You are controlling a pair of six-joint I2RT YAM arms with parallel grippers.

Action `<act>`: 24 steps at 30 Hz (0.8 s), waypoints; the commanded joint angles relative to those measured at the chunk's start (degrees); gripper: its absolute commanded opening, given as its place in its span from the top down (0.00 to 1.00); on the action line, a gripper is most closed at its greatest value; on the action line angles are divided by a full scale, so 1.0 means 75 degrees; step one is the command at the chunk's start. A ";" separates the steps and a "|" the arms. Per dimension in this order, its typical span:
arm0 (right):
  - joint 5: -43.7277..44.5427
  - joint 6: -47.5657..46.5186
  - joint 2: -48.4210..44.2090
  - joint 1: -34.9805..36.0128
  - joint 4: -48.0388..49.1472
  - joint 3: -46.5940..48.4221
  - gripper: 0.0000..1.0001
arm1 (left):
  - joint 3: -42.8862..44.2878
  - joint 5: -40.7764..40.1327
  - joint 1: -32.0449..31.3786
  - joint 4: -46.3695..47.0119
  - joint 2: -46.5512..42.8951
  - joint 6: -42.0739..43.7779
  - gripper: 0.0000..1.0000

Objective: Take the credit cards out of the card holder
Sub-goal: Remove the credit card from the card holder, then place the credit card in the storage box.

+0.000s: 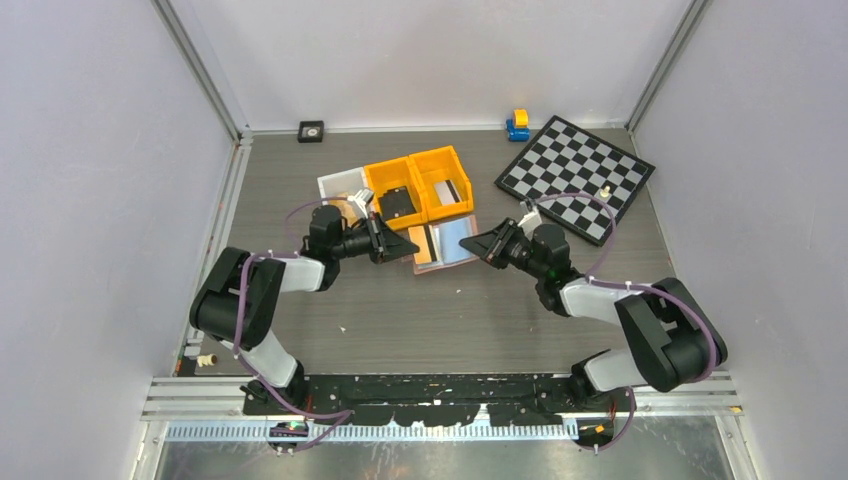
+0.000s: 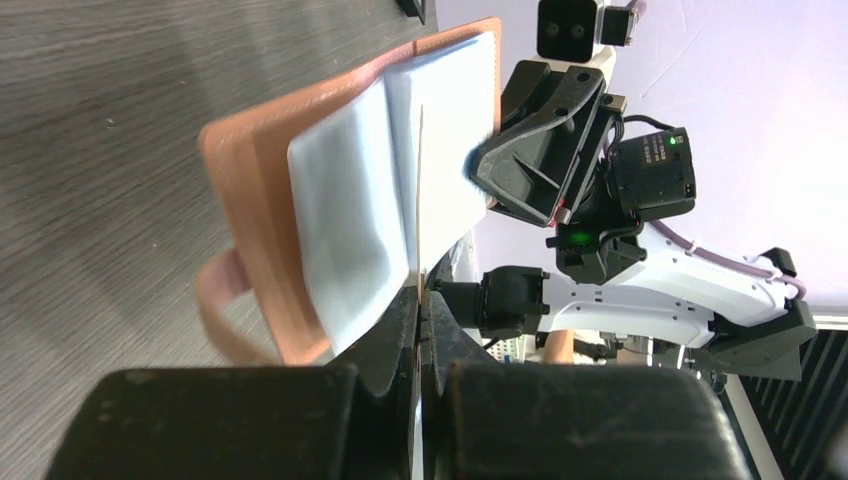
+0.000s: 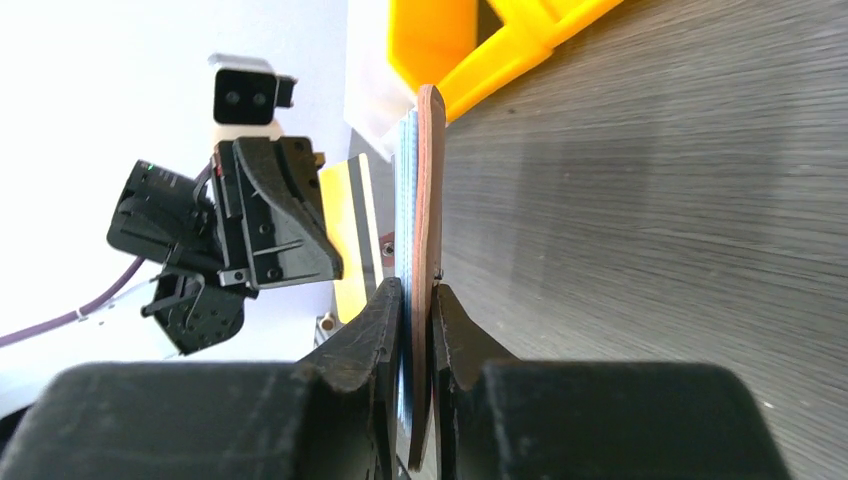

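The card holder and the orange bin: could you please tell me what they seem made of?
Card holder: tan cover, matte, probably leather or imitation; inner pockets, glossy clear-looking plastic with glare. Orange bin: moulded plastic, smooth, slightly shiny.

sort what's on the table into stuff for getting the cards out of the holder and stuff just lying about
For the job:
card holder, clamped in the right tool
credit card, pinched in the left tool

Lying about:
orange bins
white tray
chessboard
blue and yellow toy
small black square item by the back wall
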 commanded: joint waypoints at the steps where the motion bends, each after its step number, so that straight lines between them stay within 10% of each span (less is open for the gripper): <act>1: 0.0493 -0.0249 -0.0605 -0.0233 -0.0393 -0.0038 1.00 | 0.0001 -0.0064 0.0109 0.0160 0.0029 0.0042 1.00; 24: 0.1968 -0.0847 -0.1769 -0.0497 -0.2534 -0.0090 0.99 | 0.2637 -0.4670 0.0375 -0.8117 -0.2359 0.4637 1.00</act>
